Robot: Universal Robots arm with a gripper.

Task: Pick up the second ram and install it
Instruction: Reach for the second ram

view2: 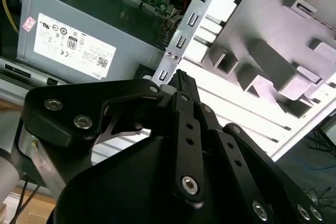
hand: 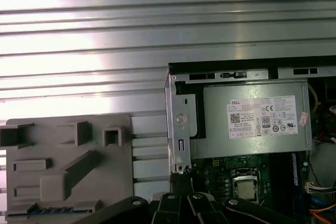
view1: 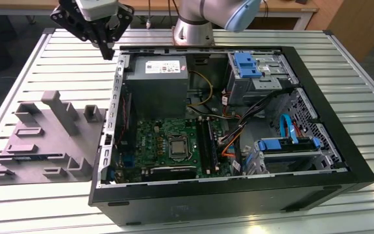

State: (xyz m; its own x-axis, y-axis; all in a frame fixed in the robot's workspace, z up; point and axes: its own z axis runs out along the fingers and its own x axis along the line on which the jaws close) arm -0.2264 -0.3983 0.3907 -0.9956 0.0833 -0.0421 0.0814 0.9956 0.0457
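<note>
Now | black end effector (view1: 107, 53), tips together | slatted metal table (view1: 44, 73)

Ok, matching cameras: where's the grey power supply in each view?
Exterior view: power supply in the case, far corner, exterior view's left.
Second wrist view: power supply beside the case rail.
First wrist view: power supply next to the motherboard.
Shared landmark: grey tray beside the case.

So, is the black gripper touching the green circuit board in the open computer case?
No, the gripper hangs by the case's corner, clear of the board.
</note>
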